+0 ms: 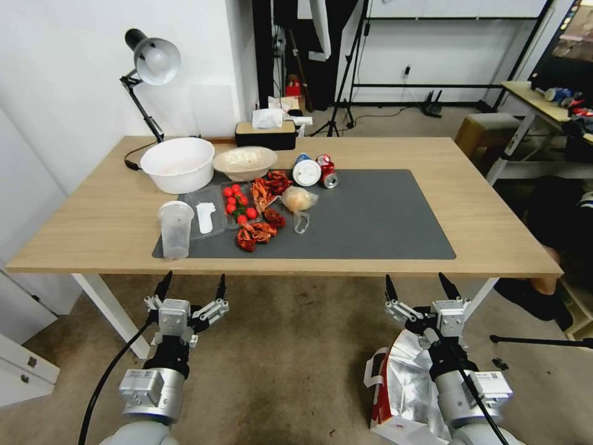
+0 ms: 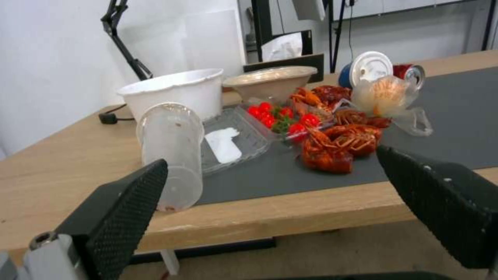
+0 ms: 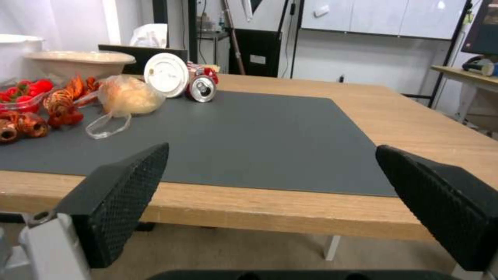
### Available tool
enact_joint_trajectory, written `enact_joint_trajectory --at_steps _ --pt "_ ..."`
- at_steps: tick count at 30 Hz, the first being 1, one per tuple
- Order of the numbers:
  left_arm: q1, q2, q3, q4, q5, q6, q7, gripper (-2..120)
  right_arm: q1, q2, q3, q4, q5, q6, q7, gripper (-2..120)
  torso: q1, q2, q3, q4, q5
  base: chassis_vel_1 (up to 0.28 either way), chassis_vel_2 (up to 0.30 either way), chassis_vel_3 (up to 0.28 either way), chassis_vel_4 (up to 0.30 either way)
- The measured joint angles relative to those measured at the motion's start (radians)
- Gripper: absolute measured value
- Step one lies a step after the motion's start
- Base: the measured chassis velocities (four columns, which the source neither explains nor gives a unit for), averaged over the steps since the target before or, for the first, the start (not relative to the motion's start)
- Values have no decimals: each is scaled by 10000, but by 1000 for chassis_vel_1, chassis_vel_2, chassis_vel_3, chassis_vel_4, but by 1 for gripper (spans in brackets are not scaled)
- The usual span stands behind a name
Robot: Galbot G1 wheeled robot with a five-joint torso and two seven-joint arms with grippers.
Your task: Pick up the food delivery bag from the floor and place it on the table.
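1. The food delivery bag point(image 1: 404, 389) stands on the floor point(image 1: 290, 358) beside my right arm, short of the near edge of the table point(image 1: 494, 222), its foil mouth open upward. Nothing has lifted it yet, so I judge the pick-up step has not begun.
2. My right gripper point(image 1: 422, 289) hangs well above the bag, fingers spread wide and holding nothing.
3. My left gripper point(image 1: 191, 287) waits below the table's near edge toward the left corner, also spread and empty.
4. The next move, I think, calls for lowering the right gripper onto a strap handle or the rim.
5. The mat's point(image 1: 383, 216) right half lies bare, a likely landing spot.
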Motion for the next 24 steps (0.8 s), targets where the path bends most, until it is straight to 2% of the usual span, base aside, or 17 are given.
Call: enact_joint_trajectory --at_steps 16,19,20,22,24 --pt "0 0 0 0 0 0 0 100 0 0 0 0 0 0 0 100 0 0 0 0 0 0 0 0 0" --pt "-18 21 0 1 -32 0 0 100 195 -188 -211 33 322 23 254 100 0 0 1 -9 -1 0 0 0 0" --pt "-109 109 0 33 -185 -17 -4 100 459 -343 -318 104 480 104 399 100 0 1 0 12 0 0 0 0 0" --pt "-354 344 -15 157 -562 -84 -19 100 559 -400 -363 112 527 127 418 100 0 -1 0 9 3 0 0 0 0" --pt "-1077 1059 -70 490 -1645 -321 -66 100 631 -448 -402 160 682 108 436 100 1 0 0 -5 -3 0 0 0 0"
